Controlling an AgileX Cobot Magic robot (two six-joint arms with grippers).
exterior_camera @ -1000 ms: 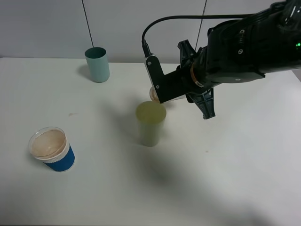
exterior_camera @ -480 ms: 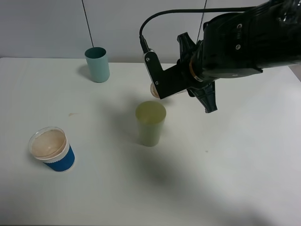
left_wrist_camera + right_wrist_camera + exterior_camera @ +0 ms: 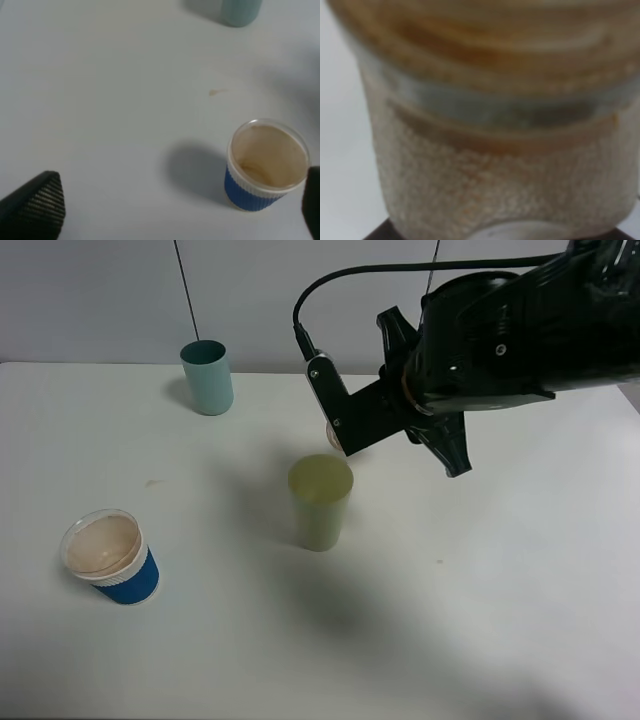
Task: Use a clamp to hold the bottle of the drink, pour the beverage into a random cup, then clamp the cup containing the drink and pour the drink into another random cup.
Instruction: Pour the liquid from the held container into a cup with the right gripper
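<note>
Cups: 3 (pale yellow-green tumbler (image 3: 320, 505); teal tumbler (image 3: 207, 377), well behind it to the left; blue-sleeved white cup (image 3: 110, 557), left of it and nearer) | Bottles: 1 (bottle (image 3: 495, 125), just behind the yellow-green tumbler) | Tables: 1 (table (image 3: 500, 590))

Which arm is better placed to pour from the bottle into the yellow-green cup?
Right, probably: the right gripper is shut on the bottle, close by the yellow-green cup. The left gripper hangs open near the blue-sleeved cup, holding nothing.
</note>
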